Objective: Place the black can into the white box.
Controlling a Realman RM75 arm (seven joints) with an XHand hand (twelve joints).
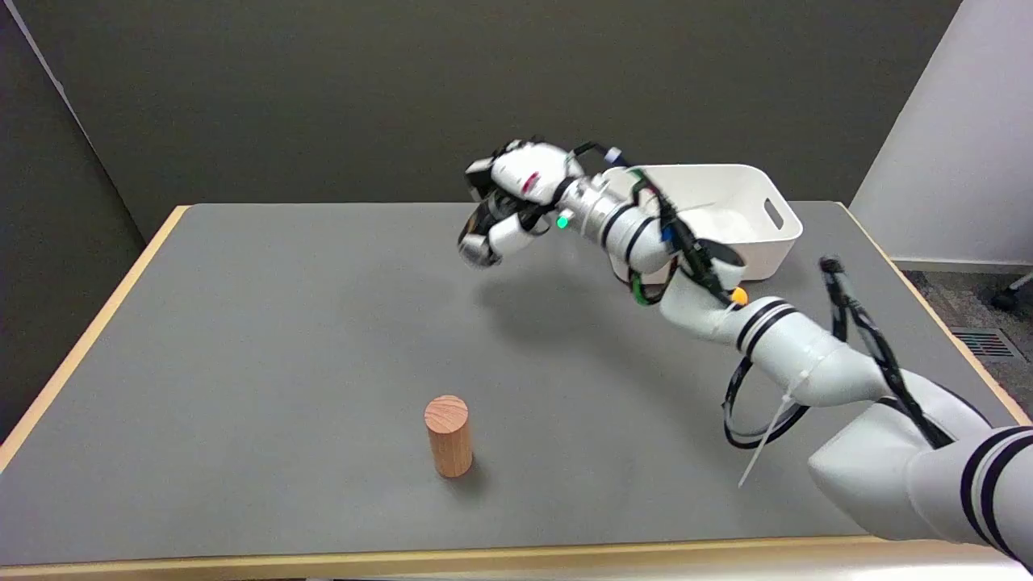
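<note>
My right hand (504, 202) hangs above the table's far middle, fingers curled round the black can (478, 234), which is left of the white box (775, 234). I should carry it right, clear the rim, then lower before releasing.

Light: even and soft from overhead, moderately bright, no hard glare on the bench (242, 323).
Shadows: my arm drops a broad, diffuse patch on the bench just below my fingers (484, 242); the wooden cylinder (448, 436) throws a small dark one at its base.
Focus: my fingers look slightly smeared; the cylinder reads crisp.
Edges: bench lines bow slightly.
</note>
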